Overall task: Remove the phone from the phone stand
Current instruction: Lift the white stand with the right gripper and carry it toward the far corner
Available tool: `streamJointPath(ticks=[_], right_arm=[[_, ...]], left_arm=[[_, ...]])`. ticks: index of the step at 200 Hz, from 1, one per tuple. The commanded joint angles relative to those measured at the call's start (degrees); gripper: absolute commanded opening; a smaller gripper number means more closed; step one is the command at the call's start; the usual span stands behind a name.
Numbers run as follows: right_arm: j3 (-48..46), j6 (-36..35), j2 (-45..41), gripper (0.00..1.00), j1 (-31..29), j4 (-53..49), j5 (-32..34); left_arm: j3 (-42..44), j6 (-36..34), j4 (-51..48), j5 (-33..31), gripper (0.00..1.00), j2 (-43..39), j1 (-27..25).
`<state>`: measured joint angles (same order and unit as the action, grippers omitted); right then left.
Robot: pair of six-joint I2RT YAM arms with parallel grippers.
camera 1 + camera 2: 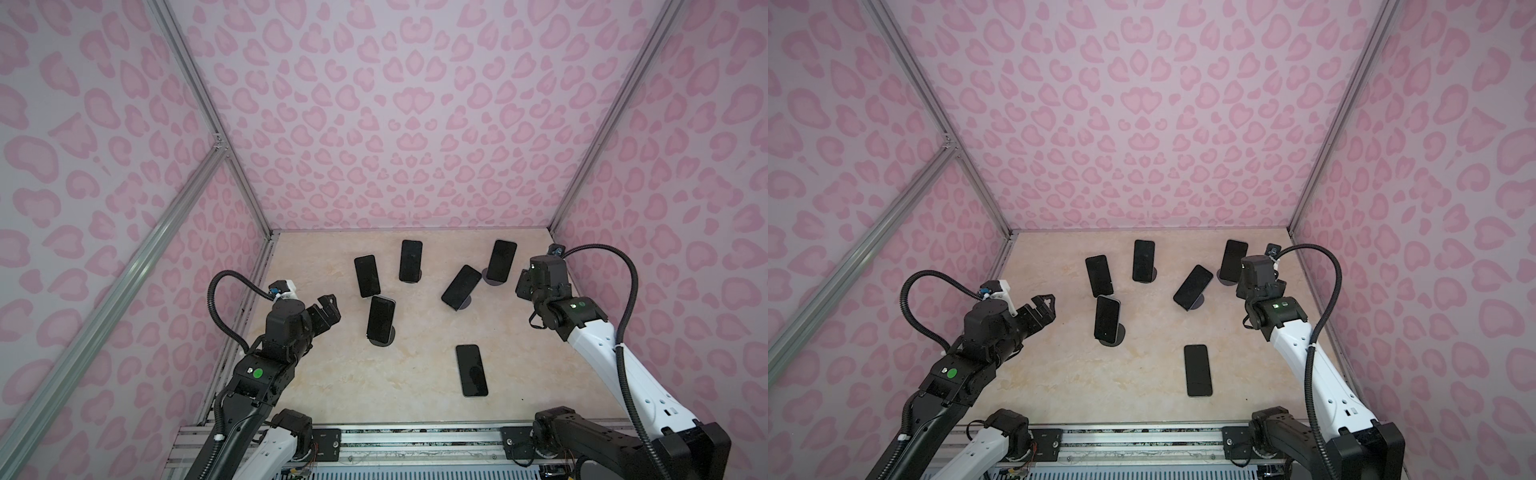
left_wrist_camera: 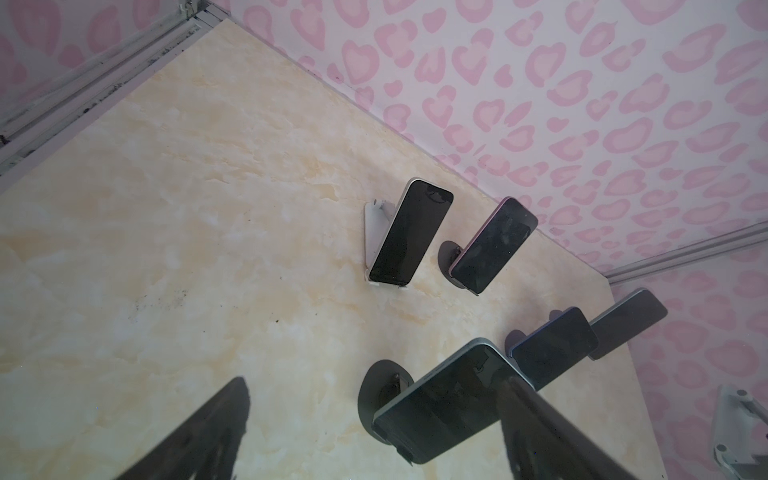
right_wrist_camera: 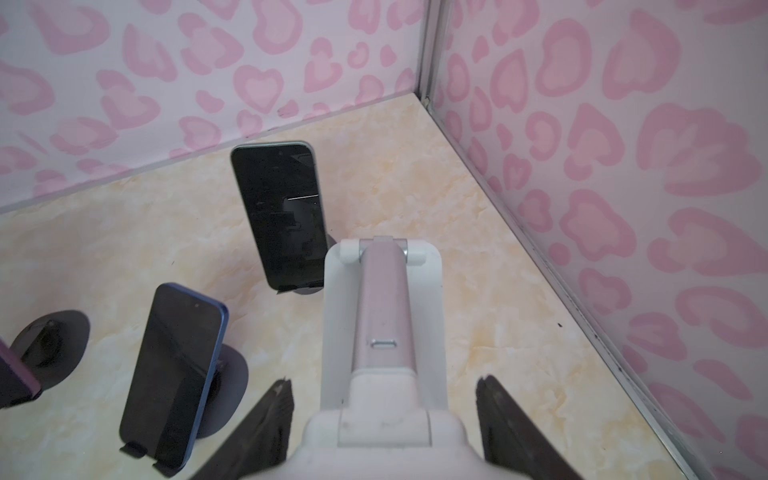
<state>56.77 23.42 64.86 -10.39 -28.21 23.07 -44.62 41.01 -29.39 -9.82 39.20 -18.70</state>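
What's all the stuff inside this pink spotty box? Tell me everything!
phones: six, black screens; five propped up, one flat nearer the front.
dark stands: four, round bases, each under a propped phone.
white stands: two; one under the back-left phone, one empty near the right wall.
table: one, cream marble, underneath everything.
walls: three, pink spotted, around the table.
left gripper: one, black, open, beside the nearest propped phone.
right gripper: one, black, fingers either side of the empty white stand.

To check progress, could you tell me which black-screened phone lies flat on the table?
The black-screened phone nearest the robot's bases lies flat; the other five lean on stands.
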Motion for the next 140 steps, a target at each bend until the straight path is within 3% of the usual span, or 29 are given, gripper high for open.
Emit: streamJointPath(ticks=[1, 53, 103, 140], right_arm=[[-0.7, 2.9, 0.9, 0.48, 2.4, 3.7, 1.5], [-0.7, 3.8, 5.8, 0.48, 12.3, 6.3, 0.7], [3.7, 4.9, 21.9, 0.48, 16.9, 13.3, -0.2], [8.1, 6.2, 33.2, 0.47, 18.7, 14.5, -7.1]], left_arm=[[0.6, 1.4, 2.8, 2.4, 0.97, 0.2, 0.0], [1.7, 2.0, 3.3, 3.9, 0.97, 1.4, 0.1], [2.3, 4.4, 4.5, 6.1, 0.97, 3.4, 0.0], [1.3, 5.8, 4.7, 8.5, 0.97, 5.4, 0.0]])
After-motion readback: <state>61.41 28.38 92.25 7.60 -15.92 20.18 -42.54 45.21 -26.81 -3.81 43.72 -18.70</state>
